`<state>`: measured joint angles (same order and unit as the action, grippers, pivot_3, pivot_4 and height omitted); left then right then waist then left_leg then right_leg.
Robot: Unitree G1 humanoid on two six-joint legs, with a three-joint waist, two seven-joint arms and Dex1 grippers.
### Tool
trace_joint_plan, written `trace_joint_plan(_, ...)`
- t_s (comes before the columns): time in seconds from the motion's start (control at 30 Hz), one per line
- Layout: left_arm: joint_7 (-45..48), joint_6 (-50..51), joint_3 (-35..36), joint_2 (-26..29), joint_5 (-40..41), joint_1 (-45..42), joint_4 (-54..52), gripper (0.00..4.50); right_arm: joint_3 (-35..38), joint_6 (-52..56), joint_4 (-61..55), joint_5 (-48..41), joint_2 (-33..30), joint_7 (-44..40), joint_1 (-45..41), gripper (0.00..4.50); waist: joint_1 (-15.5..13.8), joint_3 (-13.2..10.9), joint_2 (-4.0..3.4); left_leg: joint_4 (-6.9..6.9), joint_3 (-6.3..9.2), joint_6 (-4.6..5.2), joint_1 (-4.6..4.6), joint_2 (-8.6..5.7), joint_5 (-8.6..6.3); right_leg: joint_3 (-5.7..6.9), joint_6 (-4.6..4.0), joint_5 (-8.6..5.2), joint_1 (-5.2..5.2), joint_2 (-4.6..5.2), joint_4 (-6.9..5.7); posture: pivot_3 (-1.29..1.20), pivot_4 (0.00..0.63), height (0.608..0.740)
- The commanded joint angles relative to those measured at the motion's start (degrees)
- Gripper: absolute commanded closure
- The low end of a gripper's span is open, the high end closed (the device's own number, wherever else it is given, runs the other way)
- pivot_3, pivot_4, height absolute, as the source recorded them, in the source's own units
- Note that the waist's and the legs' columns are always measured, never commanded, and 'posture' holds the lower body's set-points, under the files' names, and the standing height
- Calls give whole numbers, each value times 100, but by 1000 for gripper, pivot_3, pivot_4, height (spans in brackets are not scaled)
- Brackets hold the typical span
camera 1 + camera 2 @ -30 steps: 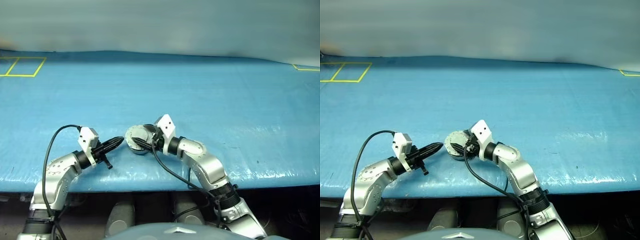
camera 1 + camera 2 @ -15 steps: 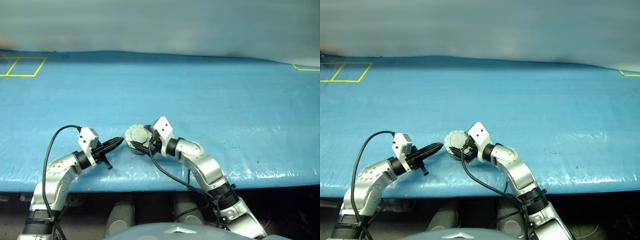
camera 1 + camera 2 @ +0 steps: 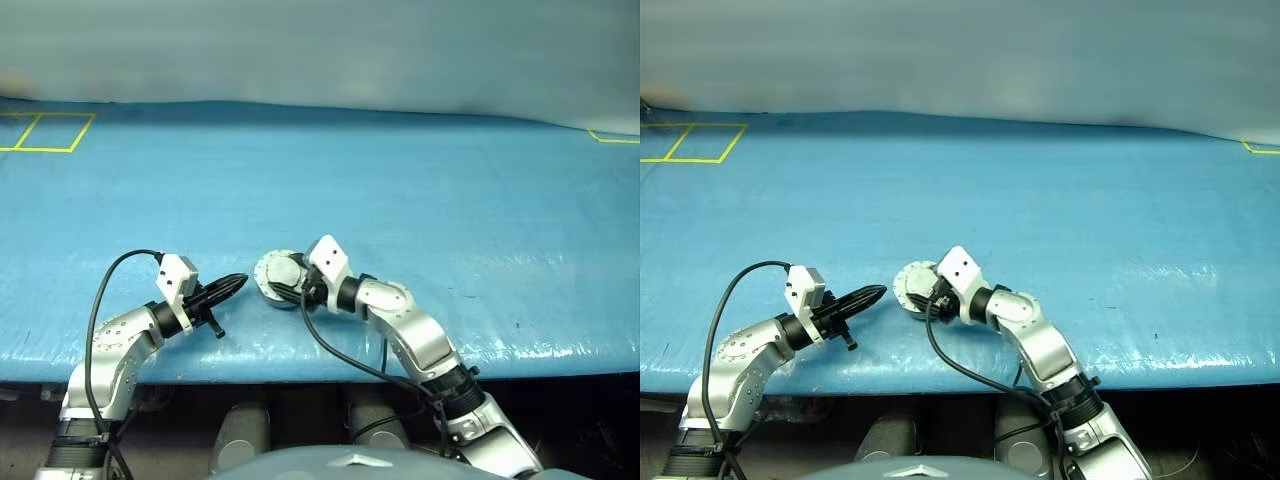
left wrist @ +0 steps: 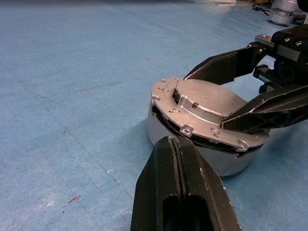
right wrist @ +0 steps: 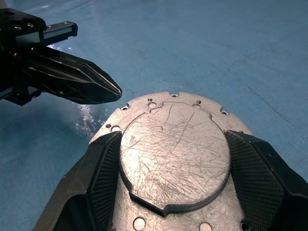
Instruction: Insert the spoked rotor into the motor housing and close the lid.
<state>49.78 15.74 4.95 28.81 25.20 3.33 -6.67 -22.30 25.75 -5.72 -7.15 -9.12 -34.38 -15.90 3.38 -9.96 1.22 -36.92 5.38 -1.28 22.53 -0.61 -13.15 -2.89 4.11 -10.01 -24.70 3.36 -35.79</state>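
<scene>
— Since a second ago, what has changed?
— Little. The right gripper (image 5: 173,159) has been rolled slightly at the wrist, and the lid (image 5: 174,156), seen tipped toward the left arm a second ago, is now seen lower over the motor housing (image 4: 163,129). The left gripper (image 3: 238,282) has been kept in place.

— Where is the housing, and how is it oriented?
— It is set on the blue table (image 3: 420,190) near the front edge, between the two grippers. Being round, no long axis can be given; its flat faces are turned up and down. The lid's plain scratched face is turned upward, and a dark gap is left along the rim on the side toward the left gripper, so the lid is slightly tilted and not fully seated.

— And the fingers?
— The left fingers (image 4: 180,192) are pressed together, pointed at the housing's side, just short of it. The right fingers (image 5: 96,178) are spread wide, one on each side of the lid; contact cannot be confirmed.

— What is hidden?
— The housing's interior is covered by the lid, so the spoked rotor cannot be made out.
</scene>
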Motion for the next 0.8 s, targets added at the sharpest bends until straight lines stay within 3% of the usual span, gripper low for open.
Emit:
trace_joint_plan(0.03,18,-76,-3,-23,26,-47,-78,4500,-22,20,-222,19,-25,-37,-126,1398,1,0,0,0,0,0,0,0,0,0,0,0,0,0,0,0,150,740)
trace_joint_plan(0.8,15,-63,-10,-50,19,-49,-56,4500,-64,353,-404,61,-286,-258,-364,1398,-6,0,1,-1,0,0,1,0,0,0,0,0,1,0,0,0,150,740)
